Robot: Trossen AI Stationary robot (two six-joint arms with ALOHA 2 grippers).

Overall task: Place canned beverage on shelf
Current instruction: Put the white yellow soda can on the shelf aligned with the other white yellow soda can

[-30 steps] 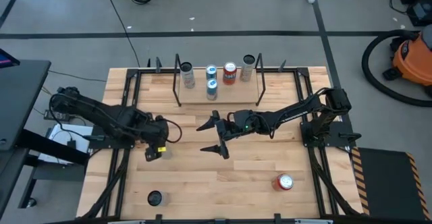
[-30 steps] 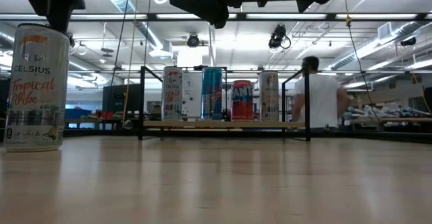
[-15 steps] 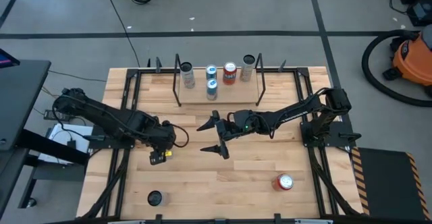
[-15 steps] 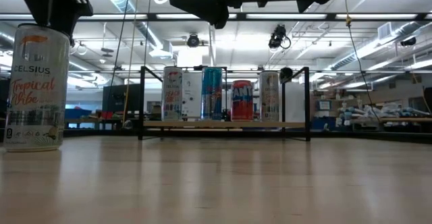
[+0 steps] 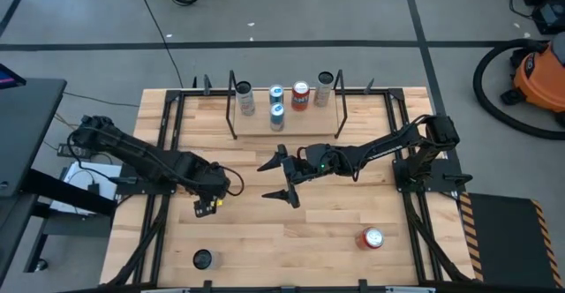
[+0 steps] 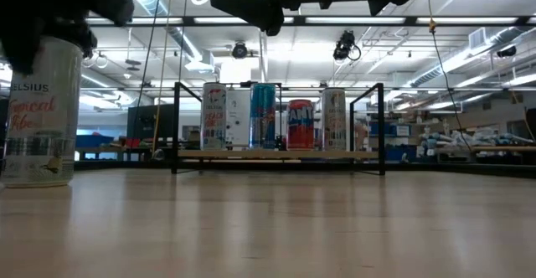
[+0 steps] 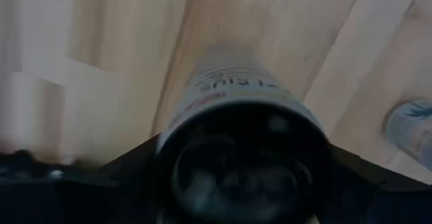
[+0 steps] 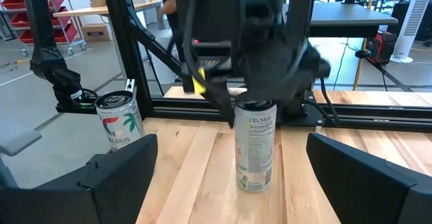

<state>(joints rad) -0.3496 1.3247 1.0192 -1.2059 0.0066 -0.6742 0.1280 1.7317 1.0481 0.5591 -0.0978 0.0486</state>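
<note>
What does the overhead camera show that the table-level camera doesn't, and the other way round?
Only the high view: a red can and a dark-topped can on the table, far from the shelf. Only the low view: the Celsius can under the left gripper, which hides it from above. Both: the shelf with cans on it, and the open right gripper.

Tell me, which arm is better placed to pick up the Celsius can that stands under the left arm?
The left. The left pincer is directly over the Celsius can, at its top. The right pincer hangs open and empty above the middle of the table, apart from that can.
</note>
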